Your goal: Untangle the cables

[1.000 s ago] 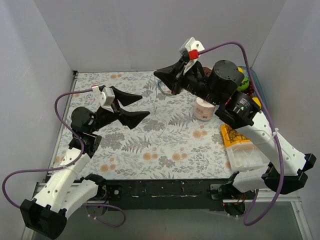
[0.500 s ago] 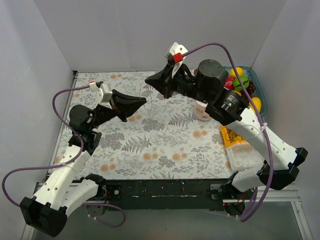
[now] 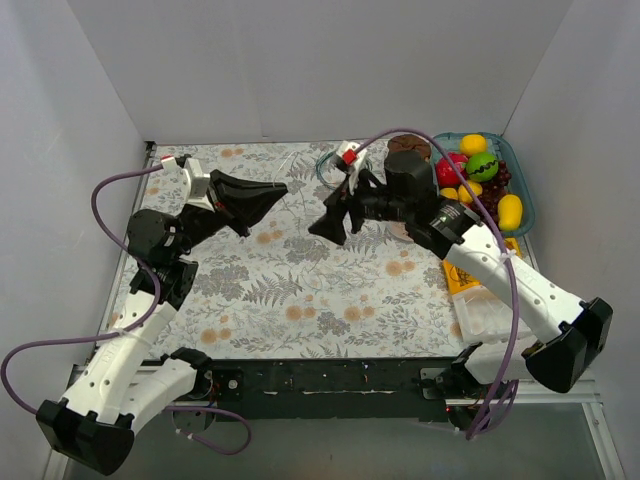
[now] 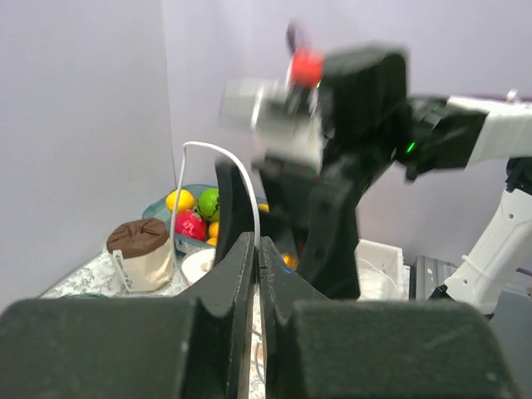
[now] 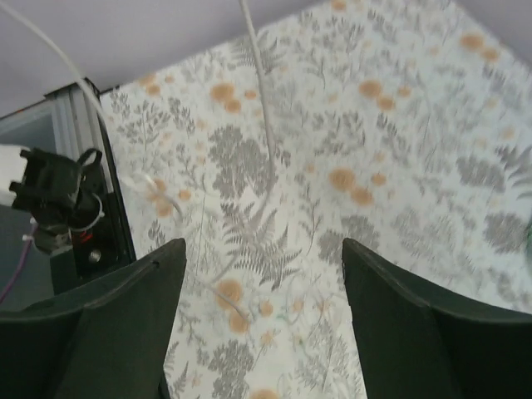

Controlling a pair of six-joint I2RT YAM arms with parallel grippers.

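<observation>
A thin white cable (image 4: 218,146) arcs up out of my left gripper (image 4: 256,241), whose jaws are pressed shut on it. In the top view the left gripper (image 3: 278,189) hangs over the back left of the floral cloth. My right gripper (image 3: 330,228) is just to its right, well above the cloth's middle, pointing down. Its fingers (image 5: 125,324) stand wide apart with nothing between them. Below them a white cable (image 5: 268,141) trails slack across the cloth, and another strand (image 5: 218,291) lies nearer the left finger.
A teal bowl of toy fruit (image 3: 520,190) sits at the back right, with a brown-topped cup (image 3: 410,150) beside it. A yellow packet (image 3: 470,270) and a white tray (image 3: 490,320) lie along the right edge. White walls enclose three sides.
My left gripper closed on the white cable and rose. My right gripper dropped toward the cloth and opened, letting go of the cable.
</observation>
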